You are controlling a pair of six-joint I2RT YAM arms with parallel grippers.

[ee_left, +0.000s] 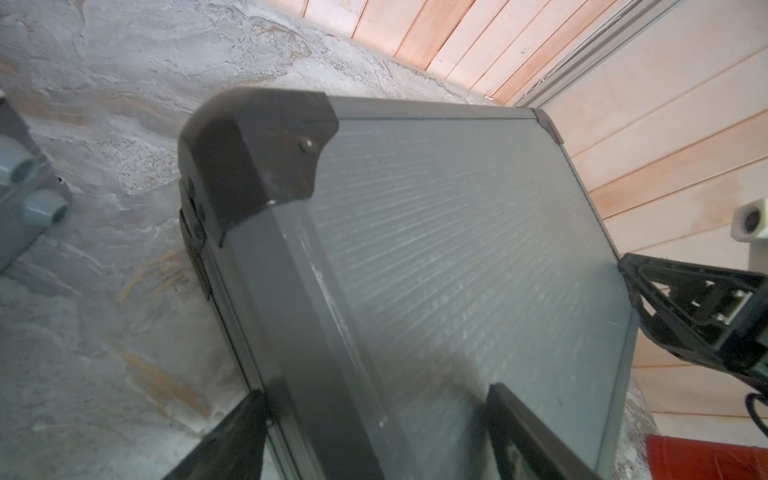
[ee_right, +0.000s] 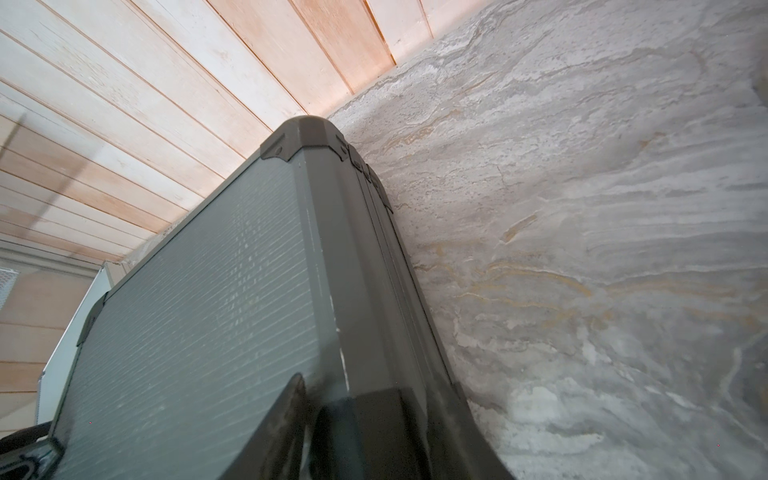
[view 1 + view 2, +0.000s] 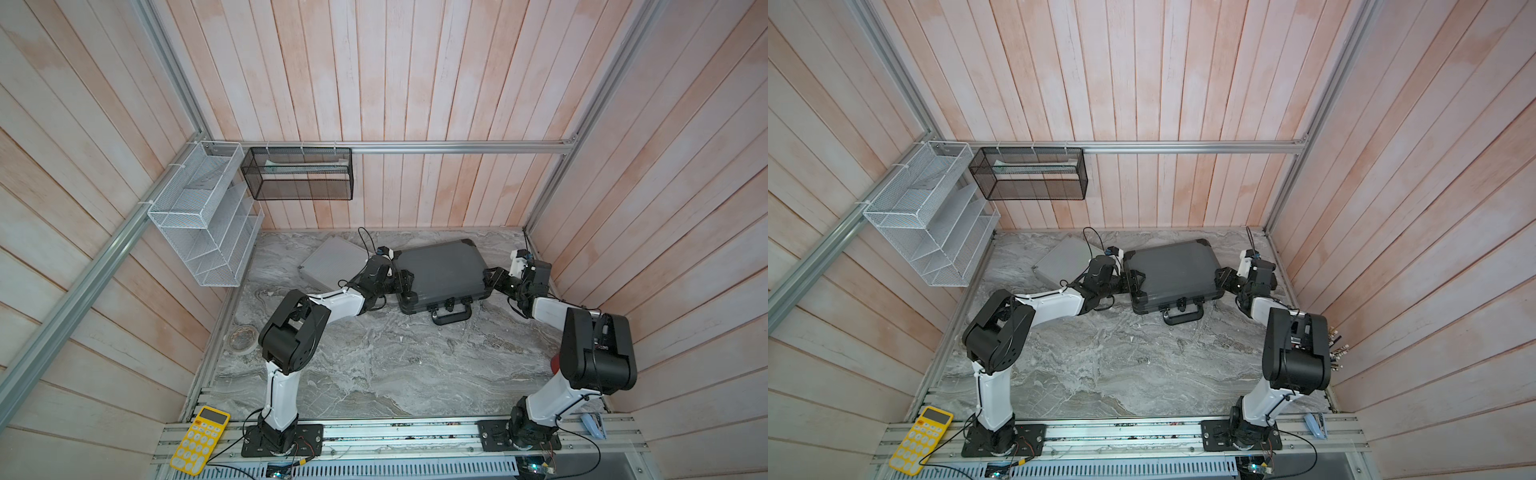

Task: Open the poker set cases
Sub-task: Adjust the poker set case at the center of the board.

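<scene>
The dark grey poker case (image 3: pixel 439 272) lies closed near the marble tabletop's (image 3: pixel 374 365) back edge; left gripper (image 1: pixel 374 432) and right gripper (image 2: pixel 353 428) each straddle one of its side edges, grasp uncertain.

Dark grey case (image 3: pixel 1173 272) closed, flat on marble table (image 3: pixel 1100 365); left gripper (image 3: pixel 1136 280) and right gripper (image 3: pixel 1223 276) at its ends.

My left arm hides the silver case's (image 3: pixel 332 262) lower right corner in both top views. In my wrist views both hands are cut off at the bottom edge, the grey case (image 1: pixel 457 257) plainly visible.
</scene>
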